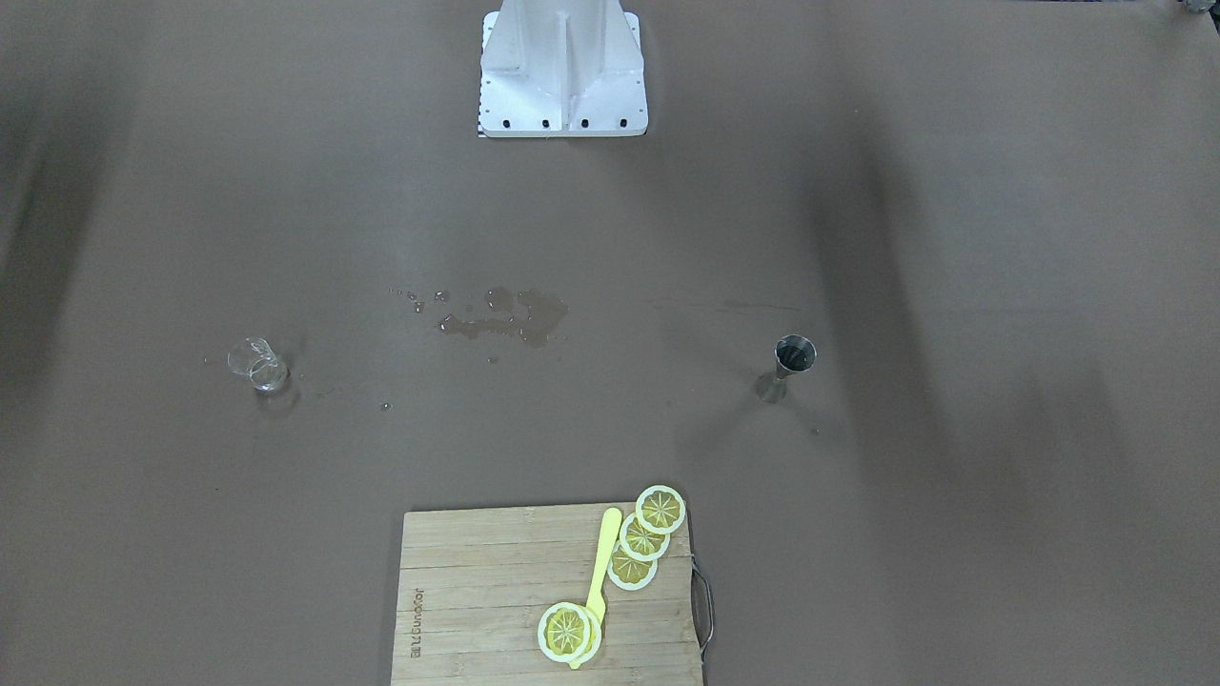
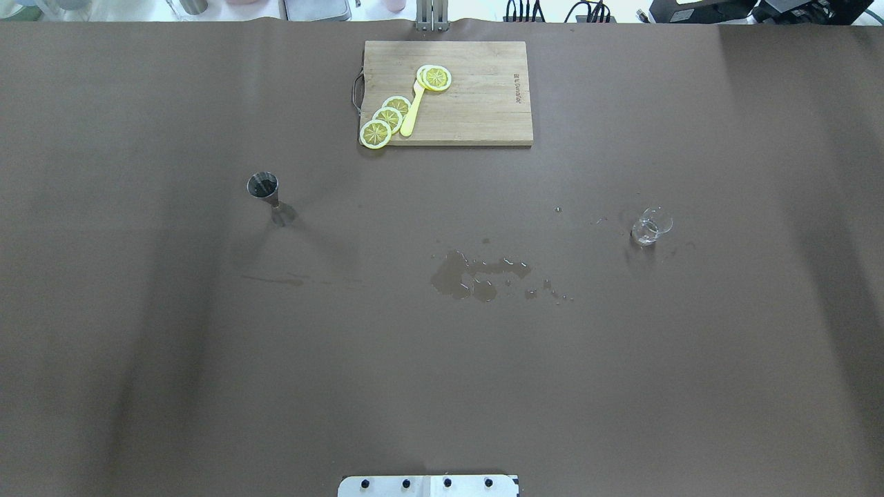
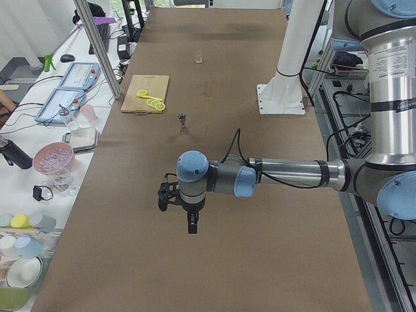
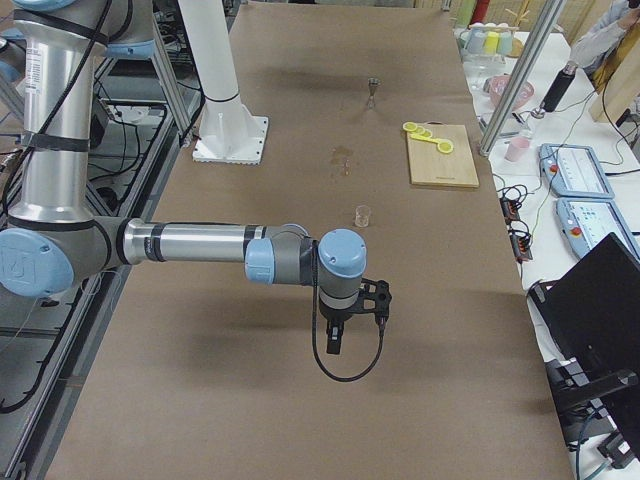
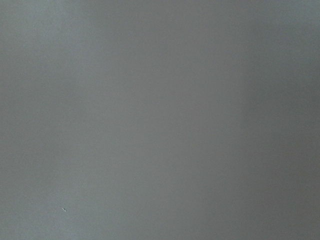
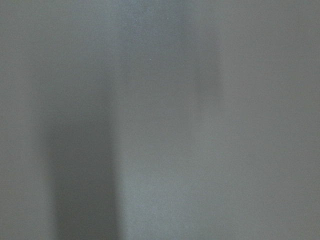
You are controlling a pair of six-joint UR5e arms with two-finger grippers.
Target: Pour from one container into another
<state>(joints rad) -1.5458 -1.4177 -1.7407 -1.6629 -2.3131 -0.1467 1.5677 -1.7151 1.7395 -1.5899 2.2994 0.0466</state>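
Observation:
The clear glass beaker (image 1: 257,365) (image 2: 651,226) (image 4: 363,214) stands on the brown table on my right side. On my left side stands the steel jigger (image 1: 791,367) (image 2: 266,190) (image 3: 182,119), upright, with its dark mouth facing up. Neither gripper shows in the overhead or front views. My left gripper (image 3: 192,224) hangs over bare table, well short of the jigger. My right gripper (image 4: 335,343) hangs over bare table, short of the beaker. I cannot tell whether either is open or shut. Both wrist views show only blank table.
A wet spill (image 2: 476,276) (image 1: 505,319) with scattered drops lies mid-table between the two containers. A wooden cutting board (image 2: 483,103) (image 1: 477,591) at the far edge carries several lemon slices (image 2: 387,119) and a yellow knife (image 2: 411,114). The robot's white base (image 1: 562,76) stands at the near edge.

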